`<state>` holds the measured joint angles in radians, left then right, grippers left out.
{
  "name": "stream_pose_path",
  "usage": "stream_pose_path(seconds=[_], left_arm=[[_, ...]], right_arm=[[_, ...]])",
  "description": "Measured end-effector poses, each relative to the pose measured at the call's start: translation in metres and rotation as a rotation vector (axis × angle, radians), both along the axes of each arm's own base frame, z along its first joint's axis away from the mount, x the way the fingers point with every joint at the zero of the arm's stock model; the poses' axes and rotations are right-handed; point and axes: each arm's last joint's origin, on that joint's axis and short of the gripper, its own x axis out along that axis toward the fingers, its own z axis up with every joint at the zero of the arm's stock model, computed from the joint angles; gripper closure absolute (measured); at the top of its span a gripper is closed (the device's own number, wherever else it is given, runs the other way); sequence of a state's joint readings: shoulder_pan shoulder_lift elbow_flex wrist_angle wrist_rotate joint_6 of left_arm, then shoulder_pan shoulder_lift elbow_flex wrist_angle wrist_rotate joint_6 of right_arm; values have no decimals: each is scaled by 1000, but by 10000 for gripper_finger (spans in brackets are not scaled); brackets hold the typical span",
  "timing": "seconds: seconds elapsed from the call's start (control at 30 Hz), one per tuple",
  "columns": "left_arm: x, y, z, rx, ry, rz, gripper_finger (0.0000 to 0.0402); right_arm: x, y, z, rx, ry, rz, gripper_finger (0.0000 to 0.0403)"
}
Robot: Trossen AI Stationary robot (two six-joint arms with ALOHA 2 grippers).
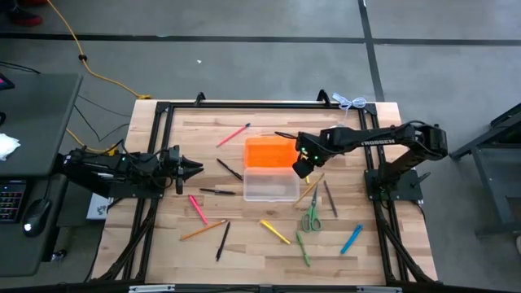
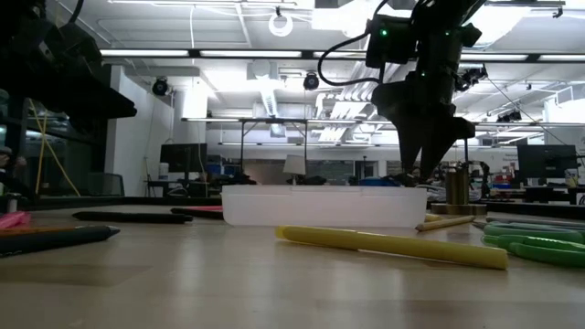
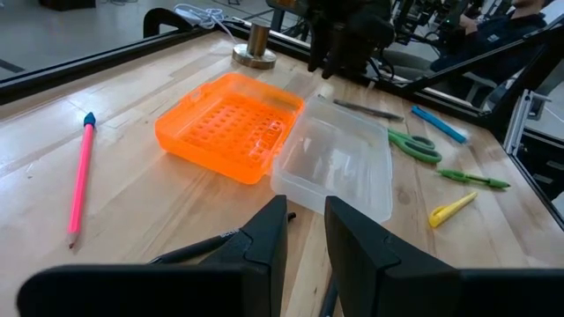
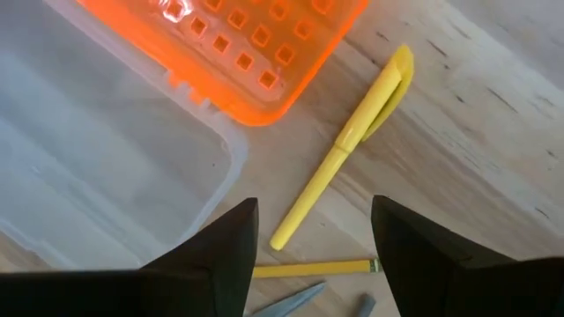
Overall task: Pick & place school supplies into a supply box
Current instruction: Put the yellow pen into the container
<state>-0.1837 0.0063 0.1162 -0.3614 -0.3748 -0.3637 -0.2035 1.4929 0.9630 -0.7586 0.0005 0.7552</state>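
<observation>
Yellow pen (image 4: 344,150) right under open right claw (image 4: 313,233), beside box (image 4: 106,167); reaching now, next descend and close. Left claw (image 3: 304,233) part-open, empty.

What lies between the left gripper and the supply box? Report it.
In the high view, a slanted black pen and a second black pen lie on the wood between the left gripper and the supply box.

Centre of the high view: the clear supply box (image 1: 270,186) lies open and looks empty, its orange lid (image 1: 269,152) flat above it. Pens, pencils and green-handled scissors (image 1: 311,218) lie scattered around it.
</observation>
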Motion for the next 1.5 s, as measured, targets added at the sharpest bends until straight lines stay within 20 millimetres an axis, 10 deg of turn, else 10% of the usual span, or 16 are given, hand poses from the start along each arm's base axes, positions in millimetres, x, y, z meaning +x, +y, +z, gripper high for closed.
stream_pose_path(seconds=[1.0, 1.5], left_arm=[[0, 0, 0, 0, 0, 0, 291], [0, 0, 0, 0, 0, 0, 291]], right_arm=[[-3, -1, -22, -37, -35, -30, 203], [22, -5, -67, -4, 122, 36, 204]])
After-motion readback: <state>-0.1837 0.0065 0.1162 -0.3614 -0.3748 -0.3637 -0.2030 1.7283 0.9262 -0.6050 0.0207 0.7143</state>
